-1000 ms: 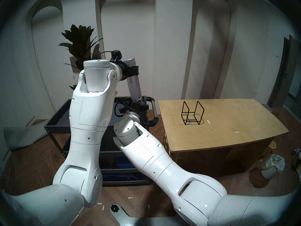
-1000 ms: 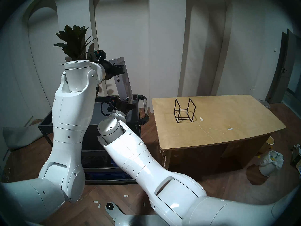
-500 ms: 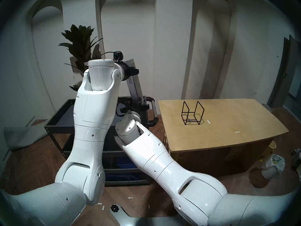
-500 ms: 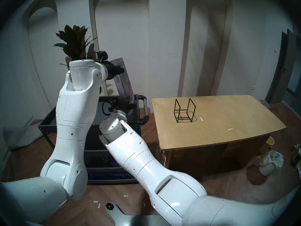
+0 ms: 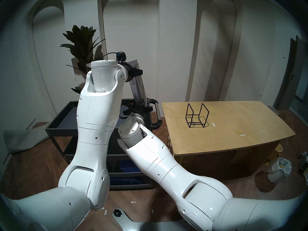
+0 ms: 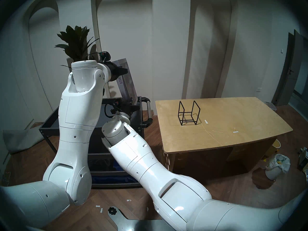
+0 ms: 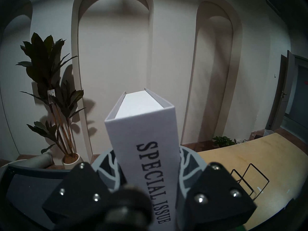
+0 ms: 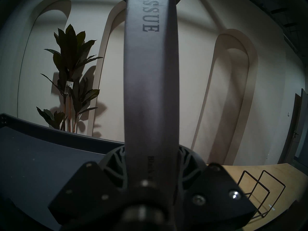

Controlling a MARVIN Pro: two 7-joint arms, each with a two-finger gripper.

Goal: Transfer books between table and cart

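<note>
Book (image 5: 139, 88) is gripped near its top by the left hand (image 5: 139, 72) and low by the right hand (image 5: 148, 108), over the cart (image 5: 55, 124); the bench (image 5: 233, 135) is at 3 o'clock.

- We see dim indoor light with soft shadows on the wall (image 5: 175, 42).
- Fisheye edges darken and bend.
- Our wrist views blur nearest the lens.

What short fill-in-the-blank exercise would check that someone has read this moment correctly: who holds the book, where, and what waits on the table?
1. Both grippers are shut on the ____.
2. The left gripper holds the book's upper part; the right gripper holds its ____ end.
3. The book is tilted above the black ____.
4. On the table stands a black wire ____.

Missing words: book; lower; cart; rack
</note>
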